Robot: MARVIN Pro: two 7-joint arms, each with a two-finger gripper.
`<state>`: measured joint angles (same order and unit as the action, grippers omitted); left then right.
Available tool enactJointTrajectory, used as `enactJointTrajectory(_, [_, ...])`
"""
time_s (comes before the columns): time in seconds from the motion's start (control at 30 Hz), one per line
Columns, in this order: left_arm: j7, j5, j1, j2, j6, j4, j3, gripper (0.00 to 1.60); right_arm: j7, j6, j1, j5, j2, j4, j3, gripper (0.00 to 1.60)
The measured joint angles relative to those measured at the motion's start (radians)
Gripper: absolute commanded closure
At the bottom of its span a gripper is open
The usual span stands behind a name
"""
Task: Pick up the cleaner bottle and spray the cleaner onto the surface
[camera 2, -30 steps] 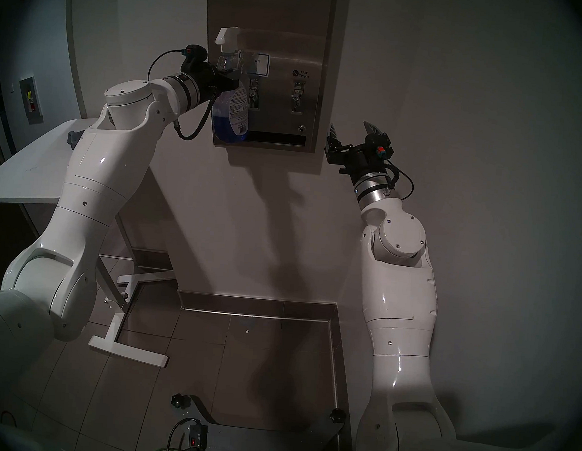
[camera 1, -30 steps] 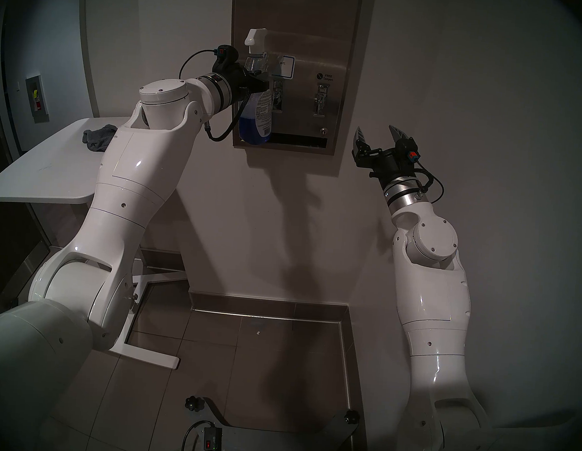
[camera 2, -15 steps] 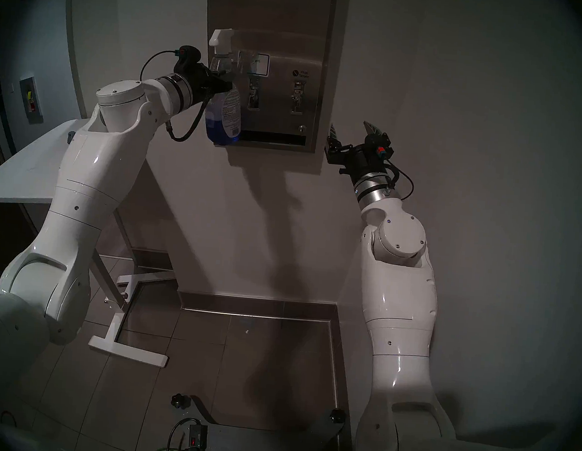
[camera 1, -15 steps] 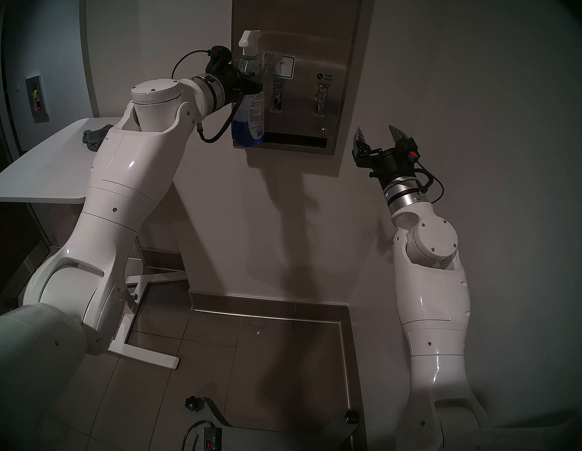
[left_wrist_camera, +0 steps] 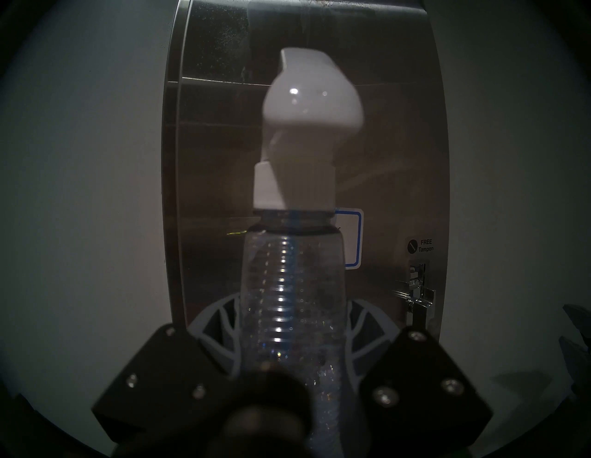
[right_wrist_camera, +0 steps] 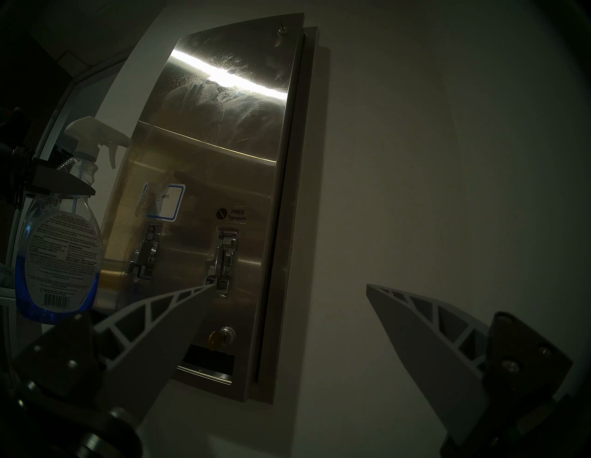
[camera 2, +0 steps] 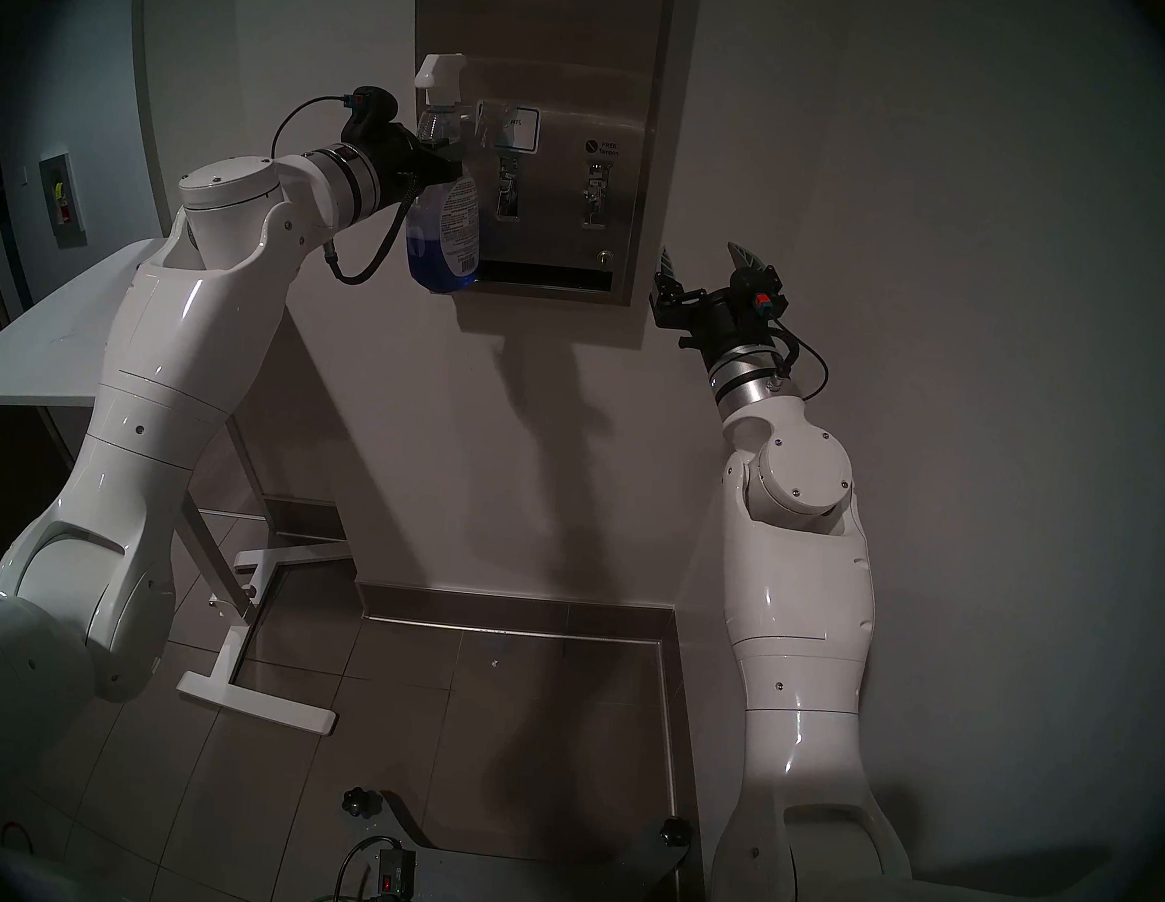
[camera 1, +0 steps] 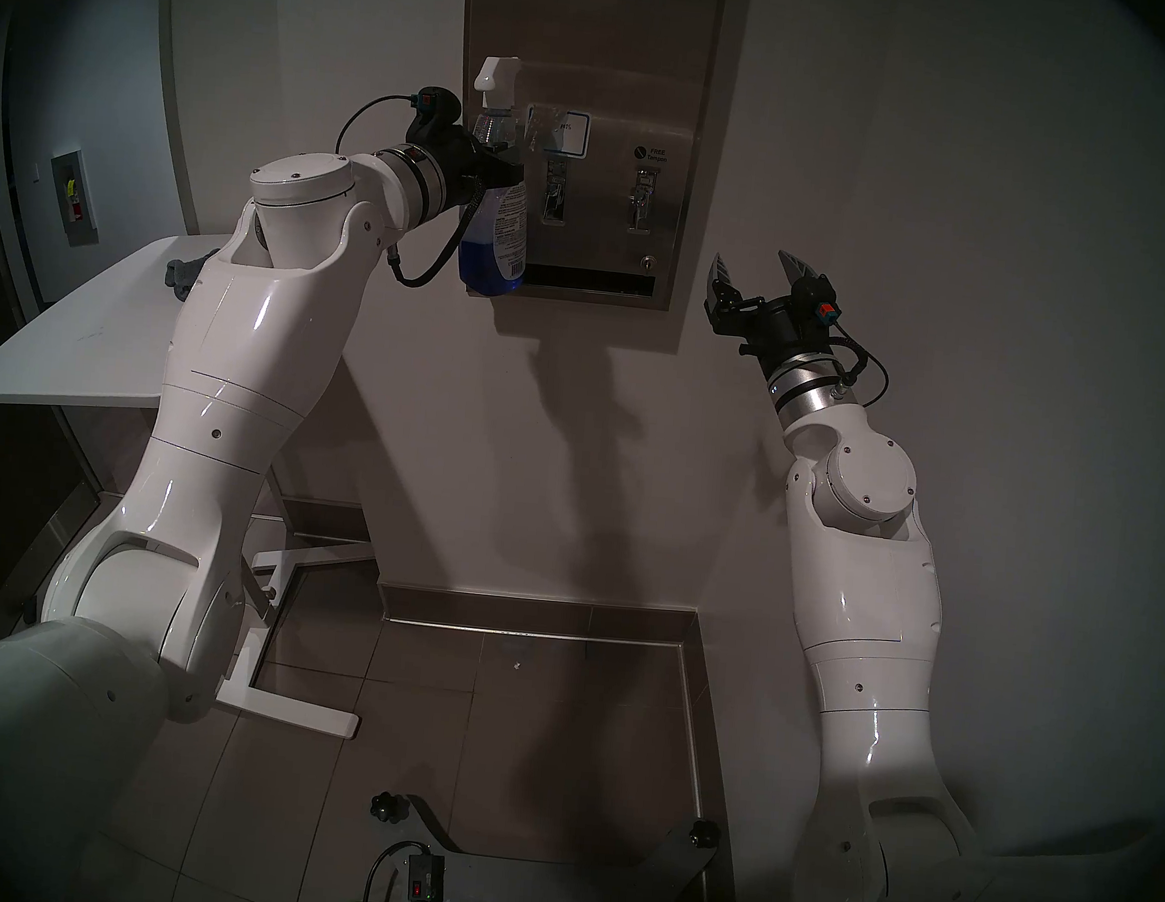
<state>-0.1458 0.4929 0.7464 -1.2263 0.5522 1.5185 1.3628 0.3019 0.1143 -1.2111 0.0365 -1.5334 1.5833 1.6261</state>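
White wall (camera 1: 934, 189) and grey tiled floor (camera 1: 476, 709) form the backdrop; lighting is dim.

Left of frame, head view: white table (camera 1: 72, 358), a grey cloth (camera 1: 180, 273) on its far end, partly hidden by the left arm.

Upper centre-left: left end effector (camera 1: 508, 173), pinching the ribbed neck of the cleaner bottle (camera 1: 495, 238). Bottle upright, off the table, in front of the left edge of the steel panel. Blue cleaner (camera 1: 479, 268) fills the lower part. White trigger nozzle (camera 1: 494, 75) on top, spout towards the panel. The left wrist view shows both fingers (left_wrist_camera: 217, 326) pressed against the clear neck, below the trigger head.

Upper centre: the surface, a brushed stainless-steel dispenser front (camera 1: 631, 61) on the wall, with a blue-bordered sticker (camera 1: 570, 133), two lever slots, a keyhole and a dark slot below. The right wrist view shows streaky film across the upper panel (right_wrist_camera: 230, 96); whether this is cleaner or old smearing cannot be told.

Right of centre: right end effector (camera 1: 757, 273), fingers spread wide, empty, just beside the panel's lower right corner.

Step in hand, by judgement: pick-up complete; bottle presented for spraying. Next move calls for the trigger to be squeezed, which the neck grip alone cannot do; the idle right end effector seems the likely means.
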Motion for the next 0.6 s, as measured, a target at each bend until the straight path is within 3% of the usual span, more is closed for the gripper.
enactJointTrajectory(0.6, [0.034, 0.025, 0.036, 0.019, 0.054, 0.079, 0.026, 1.6, 0.002, 0.0, 0.0, -0.002, -0.002, 0.0, 0.002, 0.0])
